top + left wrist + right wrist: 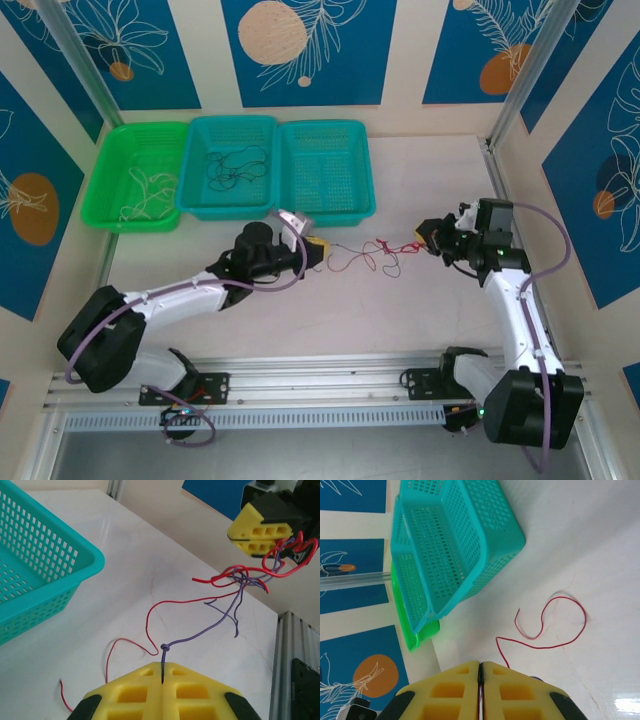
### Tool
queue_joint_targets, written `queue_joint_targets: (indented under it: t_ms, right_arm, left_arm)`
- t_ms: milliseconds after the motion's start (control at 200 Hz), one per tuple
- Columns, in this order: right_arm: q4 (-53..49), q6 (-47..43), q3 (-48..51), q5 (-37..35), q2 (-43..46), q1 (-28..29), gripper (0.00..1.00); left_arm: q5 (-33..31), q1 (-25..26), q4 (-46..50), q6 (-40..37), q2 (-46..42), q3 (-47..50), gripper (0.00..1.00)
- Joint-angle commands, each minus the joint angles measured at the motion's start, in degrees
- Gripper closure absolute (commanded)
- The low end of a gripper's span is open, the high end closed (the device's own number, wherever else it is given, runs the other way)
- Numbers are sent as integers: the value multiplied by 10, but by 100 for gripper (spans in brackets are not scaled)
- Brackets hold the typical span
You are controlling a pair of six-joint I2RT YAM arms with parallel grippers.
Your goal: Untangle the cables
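**Top external.** The left gripper (316, 252) is sitting just left of frame centre and the right gripper (430, 236) right of centre. A red cable (365, 256) is stretching between them above the table (400, 310), bunching in kinks midway. Both sets of jaws are too small here to judge. Along the upper left, three baskets are standing side by side. The green basket (115, 170) is carrying whitish wires (145, 192), the middle teal basket (230, 121) is carrying black wires (235, 165), and the right teal basket (325, 127) is adjoining it.

**Left wrist.** At the bottom edge the left gripper (163, 672) is pressing its yellow pads together, pinching a violet cable (163, 659) just below a small knot (165, 648); the overhead view is showing this strand as a thin dark line. The red cable (185, 601) is trailing over the table beside it. At upper right, both strands are meeting in a tangle (245, 577) under the right gripper (245, 538).

**Right wrist.** The right gripper (480, 677) is holding its pads flush at the bottom edge. The red cable (540, 648) is curling on the table at centre right and running in beneath the pads. The baskets are appearing at upper left
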State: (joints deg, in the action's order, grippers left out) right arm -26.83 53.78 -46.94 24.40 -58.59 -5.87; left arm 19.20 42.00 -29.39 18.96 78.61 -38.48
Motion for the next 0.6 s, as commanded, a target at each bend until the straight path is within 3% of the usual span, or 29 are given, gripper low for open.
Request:
queue_joint_targets:
  t_ms: [0, 90, 155, 250, 345, 470, 530, 595]
  right_arm:
    - [-19, -16, -33, -42, -9, 8, 96]
    - [-60, 1, -33, -110, -10, -14, 86]
    - [-61, 25, -12, -112, -5, -57, 84]
    - [-39, 54, 32, -94, 9, -119, 83]
    - [-46, 67, 53, -120, 20, -137, 84]
    - [15, 17, 67, -79, 23, -66, 84]
    - [52, -37, 59, -58, 18, 15, 81]
    - [78, -67, 53, -90, 11, 128, 74]
  left_arm:
    - [-29, -4, 17, -22, -28, 9, 100]
    - [-123, -15, 78, -18, -76, 16, 100]
    - [-170, -41, 108, 4, -123, 32, 100]
    - [-208, -81, 175, 38, -196, 49, 100]
    - [-224, -104, 234, 45, -253, 60, 100]
    - [-181, -108, 240, 40, -278, 76, 100]
    - [-164, -108, 234, 43, -274, 81, 100]
    - [-166, -108, 237, 44, -272, 85, 100]
